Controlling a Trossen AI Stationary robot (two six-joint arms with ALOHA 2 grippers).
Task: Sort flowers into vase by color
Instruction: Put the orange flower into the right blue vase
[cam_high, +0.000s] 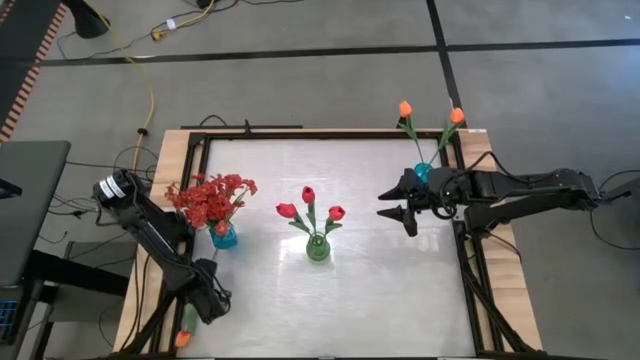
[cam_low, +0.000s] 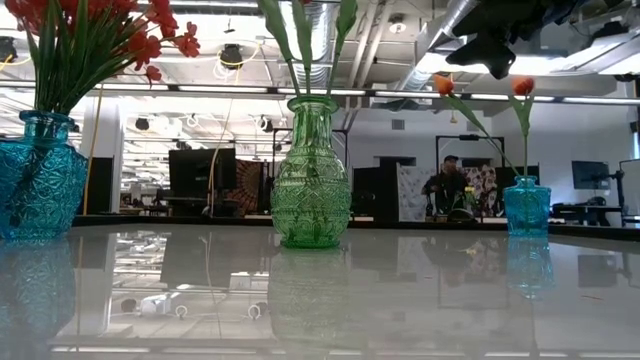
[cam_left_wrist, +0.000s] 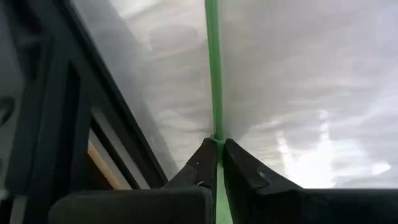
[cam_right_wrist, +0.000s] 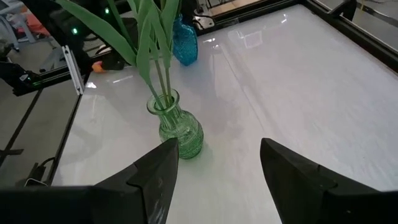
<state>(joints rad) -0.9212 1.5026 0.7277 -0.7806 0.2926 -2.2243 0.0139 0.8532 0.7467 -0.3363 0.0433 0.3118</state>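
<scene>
Three vases stand on the white table (cam_high: 380, 290). The left blue vase (cam_high: 223, 237) holds bushy red sprays (cam_high: 210, 197). The green vase (cam_high: 318, 248) in the middle holds three red tulips (cam_high: 308, 194). The right blue vase (cam_high: 424, 173) holds two orange tulips (cam_high: 405, 108). My left gripper (cam_high: 212, 303) is at the table's near left corner, shut on a thin green stem (cam_left_wrist: 213, 68); an orange bloom (cam_high: 183, 339) shows just beside it. My right gripper (cam_high: 392, 204) hangs open above the table, left of the right blue vase, and touches nothing (cam_right_wrist: 217, 146). My left gripper pinches the green stem (cam_left_wrist: 216, 134) between its two fingertips (cam_left_wrist: 202, 155). The stem runs straight on past the fingers over the white table top. Which part of the stem's length this is, and whether the flower is lifted clear, I cannot tell.
A black frame (cam_high: 462, 240) edges the table on all sides, with wooden boards outside it. The low view shows the green vase (cam_low: 311, 180) in the middle and a blue vase on each side (cam_low: 40, 180) (cam_low: 526, 207). A person (cam_low: 448, 185) is far behind.
</scene>
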